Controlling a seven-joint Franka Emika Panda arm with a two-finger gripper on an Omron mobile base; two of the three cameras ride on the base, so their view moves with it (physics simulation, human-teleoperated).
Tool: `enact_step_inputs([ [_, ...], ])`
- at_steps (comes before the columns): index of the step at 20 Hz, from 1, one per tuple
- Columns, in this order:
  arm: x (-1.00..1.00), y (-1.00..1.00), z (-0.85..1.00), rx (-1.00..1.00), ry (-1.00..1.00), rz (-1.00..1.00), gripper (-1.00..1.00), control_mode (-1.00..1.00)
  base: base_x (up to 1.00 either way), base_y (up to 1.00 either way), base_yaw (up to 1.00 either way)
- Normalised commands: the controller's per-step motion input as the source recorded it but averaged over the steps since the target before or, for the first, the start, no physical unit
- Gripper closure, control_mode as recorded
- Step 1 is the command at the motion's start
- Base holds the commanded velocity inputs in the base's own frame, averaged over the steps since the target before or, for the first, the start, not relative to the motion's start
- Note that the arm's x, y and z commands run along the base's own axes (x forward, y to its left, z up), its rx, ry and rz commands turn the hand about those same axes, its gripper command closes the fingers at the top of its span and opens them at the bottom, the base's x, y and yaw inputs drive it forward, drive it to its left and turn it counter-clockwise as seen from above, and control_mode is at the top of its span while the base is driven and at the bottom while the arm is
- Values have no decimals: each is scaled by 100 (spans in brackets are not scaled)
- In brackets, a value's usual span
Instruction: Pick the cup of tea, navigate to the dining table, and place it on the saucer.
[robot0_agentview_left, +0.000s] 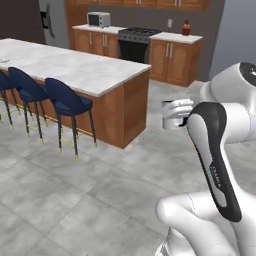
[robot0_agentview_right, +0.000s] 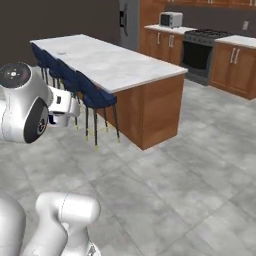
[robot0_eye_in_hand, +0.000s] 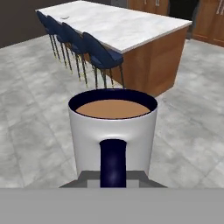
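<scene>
- Four navy stools stand along the near side of the dining table, a long marble-topped island with a brown wooden base, left of the arm in the left base view.
- On the far left end of that table lies a small pale dish, the saucer, too small to make out clearly.
- Behind the table, wooden lower cabinets carry a microwave, with a black stove to its right.
- Right of the table, above the grey tiled floor and well apart from the table's end, the hand is closed on the cup of tea.
- The cup stands upright, brown liquid level inside, its dark handle facing the hand camera.
</scene>
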Motion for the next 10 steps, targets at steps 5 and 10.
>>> enact_step_inputs([
  [5,0,0,0,0,0,0,100,100,100,31,19],
  [10,0,0,0,0,0,0,100,100,100,40,10],
])
